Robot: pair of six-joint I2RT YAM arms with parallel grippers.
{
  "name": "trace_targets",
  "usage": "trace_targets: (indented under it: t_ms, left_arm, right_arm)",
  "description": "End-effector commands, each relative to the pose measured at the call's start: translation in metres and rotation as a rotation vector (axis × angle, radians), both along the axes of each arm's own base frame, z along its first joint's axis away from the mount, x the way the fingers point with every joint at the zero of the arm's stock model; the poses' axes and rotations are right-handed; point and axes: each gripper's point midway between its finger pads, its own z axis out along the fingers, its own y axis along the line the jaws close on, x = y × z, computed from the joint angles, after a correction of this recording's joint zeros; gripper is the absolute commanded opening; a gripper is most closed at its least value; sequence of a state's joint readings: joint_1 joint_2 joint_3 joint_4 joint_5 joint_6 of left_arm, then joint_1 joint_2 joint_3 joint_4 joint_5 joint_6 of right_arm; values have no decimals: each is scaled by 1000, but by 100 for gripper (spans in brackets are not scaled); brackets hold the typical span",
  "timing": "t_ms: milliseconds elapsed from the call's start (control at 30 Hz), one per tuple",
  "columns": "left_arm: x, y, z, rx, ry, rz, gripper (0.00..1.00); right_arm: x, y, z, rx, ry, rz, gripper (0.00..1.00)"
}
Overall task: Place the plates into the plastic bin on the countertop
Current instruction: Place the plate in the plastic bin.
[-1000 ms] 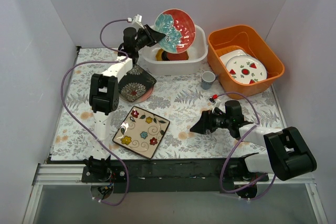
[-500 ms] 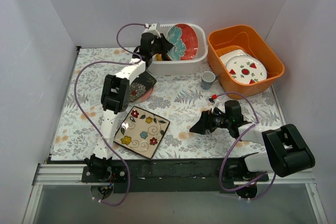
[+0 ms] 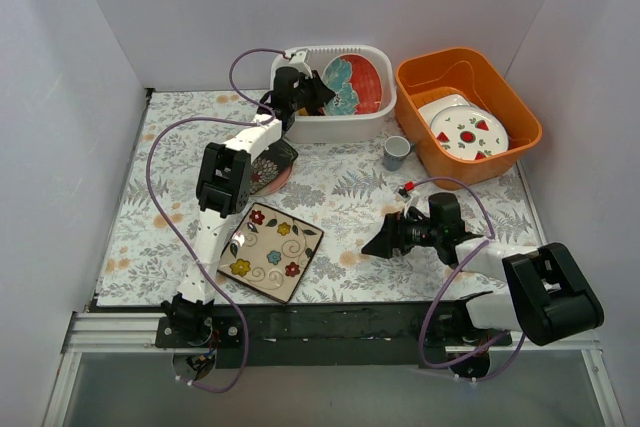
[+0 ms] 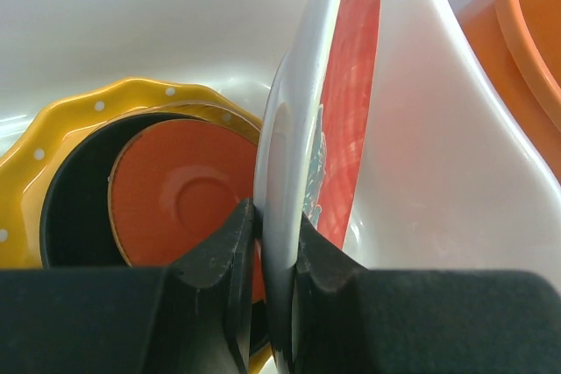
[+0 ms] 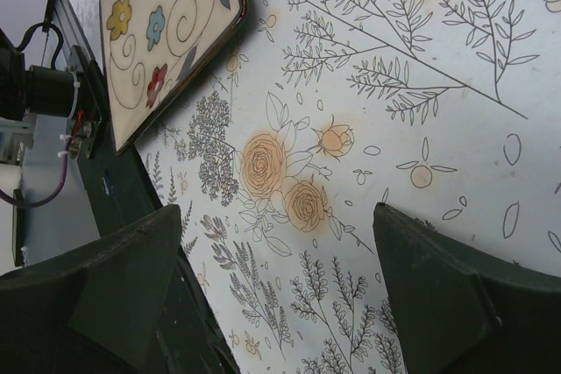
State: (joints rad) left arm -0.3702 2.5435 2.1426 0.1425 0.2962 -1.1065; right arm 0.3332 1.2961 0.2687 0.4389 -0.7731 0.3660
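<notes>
The red and teal plate [image 4: 355, 85] was pinched at its rim by the left gripper [image 4: 273, 216] and stood on edge straight ahead of it. The wall of the plastic bin [image 4: 421, 172] was found just beside the plate's red face.

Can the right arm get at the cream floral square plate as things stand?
Probably yes. The right pincer is open and faces the cream floral square plate, with only bare countertop between them and nothing resting on the plate.

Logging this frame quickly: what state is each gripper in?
Left gripper: shut on the red and teal plate.
Right gripper: open, holding nothing.
</notes>
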Motion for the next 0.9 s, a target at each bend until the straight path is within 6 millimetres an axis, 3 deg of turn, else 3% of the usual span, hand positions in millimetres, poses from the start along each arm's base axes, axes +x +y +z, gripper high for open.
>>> trace_targets:
  t_ms: [0, 233, 333, 667, 867]
  left_arm:
    - [3, 10, 135, -77, -286, 22, 8]
    - [-2, 22, 133, -71, -262, 80, 43]
    - [-4, 25, 137, -71, -254, 97, 53]
    - [-7, 27, 145, -57, -253, 98, 70]
    - [-17, 26, 156, -52, -252, 69, 75]
  right_arm:
    - [-12, -9, -12, -45, 50, -24, 97]
    - [-17, -14, -10, -50, 45, -60, 97]
    - [-18, -15, -8, -55, 37, -68, 97]
    - [-19, -18, -4, -62, 18, -77, 98]
    - [-18, -17, -1, -54, 8, -80, 98]
